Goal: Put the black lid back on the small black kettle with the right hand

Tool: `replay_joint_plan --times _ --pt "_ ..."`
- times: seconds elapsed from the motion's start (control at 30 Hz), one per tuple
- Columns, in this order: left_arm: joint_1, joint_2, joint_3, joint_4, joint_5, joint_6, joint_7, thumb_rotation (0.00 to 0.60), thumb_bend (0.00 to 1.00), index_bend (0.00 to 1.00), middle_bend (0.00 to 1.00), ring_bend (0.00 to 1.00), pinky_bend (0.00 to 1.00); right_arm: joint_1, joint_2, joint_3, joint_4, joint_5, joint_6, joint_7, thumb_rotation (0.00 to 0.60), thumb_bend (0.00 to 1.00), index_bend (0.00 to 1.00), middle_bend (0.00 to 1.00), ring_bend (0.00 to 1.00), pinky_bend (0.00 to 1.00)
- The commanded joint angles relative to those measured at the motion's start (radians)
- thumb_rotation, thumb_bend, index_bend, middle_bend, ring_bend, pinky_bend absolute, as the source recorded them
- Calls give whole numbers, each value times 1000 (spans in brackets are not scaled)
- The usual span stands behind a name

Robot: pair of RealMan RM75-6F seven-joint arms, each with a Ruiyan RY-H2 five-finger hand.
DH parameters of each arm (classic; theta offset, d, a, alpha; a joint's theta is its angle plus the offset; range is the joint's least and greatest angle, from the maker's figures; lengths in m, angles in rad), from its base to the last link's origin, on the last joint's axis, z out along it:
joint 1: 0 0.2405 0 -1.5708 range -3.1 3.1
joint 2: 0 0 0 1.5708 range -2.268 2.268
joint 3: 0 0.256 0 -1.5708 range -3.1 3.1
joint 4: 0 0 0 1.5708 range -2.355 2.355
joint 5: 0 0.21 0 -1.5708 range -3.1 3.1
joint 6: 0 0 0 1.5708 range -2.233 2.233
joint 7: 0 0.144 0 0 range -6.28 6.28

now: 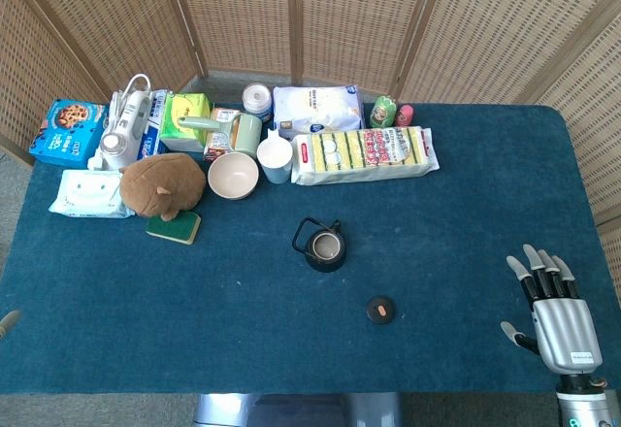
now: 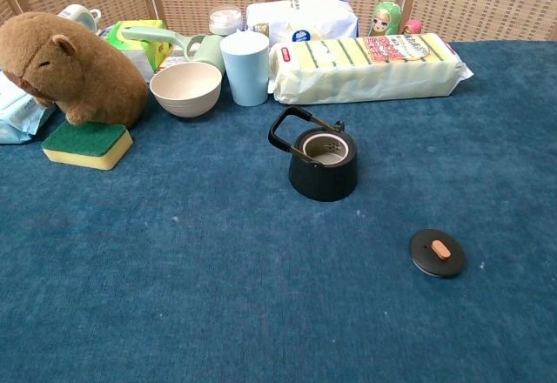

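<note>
Lid lies to the left of the right hand, on the blue felt-covered table (image 1: 466,204) — kettle further left and farther back.

Small black round kettle (image 1: 323,247) stands uncovered, handle tipped left. Right metal hand (image 1: 555,311) is spread, empty, palm down at the near right edge. Flat black lid with orange knob (image 1: 380,310) sits between them — knob up, nearer this hand.

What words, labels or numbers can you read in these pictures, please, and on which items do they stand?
None reads with certainty.
Sponge multipack: red-and-white label with print, too small to read.
White bag: blue round logo, blurred.
Blue cookie box: lettering too small.
Right hand: small mark on its back, illegible.
</note>
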Motion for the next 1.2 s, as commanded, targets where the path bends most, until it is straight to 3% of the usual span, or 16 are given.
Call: replay_joint_plan --times 0.03,0.37,0.63,0.77,0.93,1.2 --pt "1 1 1 -1 0 0 -2 600 159 0 0 0 106 1 3 -3 -2 -2 -5 4 600 37 132 32 6 0" --pt "2 0 -5 -7 -17 -2 8 600 159 0 0 0 106 49 27 -29 -25 -9 -118 37 600 38 160 26 5 0" --pt "-4 -3 -15 -24 -48 -19 25 600 159 0 0 0 107 197 92 -47 -75 -29 -373 91 600 48 294 6 0 0" --pt "-8 -2 -17 -30 -60 -33 34 600 158 0 0 0 107 246 60 -32 -72 -1 -451 59 600 52 326 6 0 0" --pt "-13 1 -21 -31 -73 -46 31 600 158 0 0 0 106 292 -10 -15 -65 80 -541 7 600 53 278 4 0 0" --pt "-7 6 -16 -28 -66 -41 14 600 158 0 0 0 106 309 -103 1 -49 136 -544 -76 600 53 263 2 0 0"
